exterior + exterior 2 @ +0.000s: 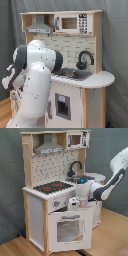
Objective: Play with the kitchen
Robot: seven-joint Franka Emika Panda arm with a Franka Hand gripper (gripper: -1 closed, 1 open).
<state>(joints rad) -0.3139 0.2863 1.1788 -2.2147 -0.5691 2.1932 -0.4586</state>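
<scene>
So the kitchen [55,193] is parked against a grey backdrop [112,50], standing on a wooden floor [107,240], and it's seen from opposite ends in both exterior views.

In the second exterior view the gripper [75,204] is pointed down right at the front edge of the counter, reaching down behind the top of the open oven door [67,230]. The hob [50,187] is found just up and to the second exterior view's left of it, the faucet [75,168] behind and above it, and the hood [48,148] and microwave [75,139] are way overhead. Whether the fingers are apart or together can't be told, they're hidden behind the open oven door.

The wrist being held low and close to the front panel is probably down to the oven door being pushed open from its inner side, since that's where the fingers are. That's a guess, though.

In the first exterior view most of the front is blocked by the arm [35,85], so only the sink [75,75] side and the rounded countertop end [102,79] can be made out. Nothing loose is seen on the counter.
</scene>
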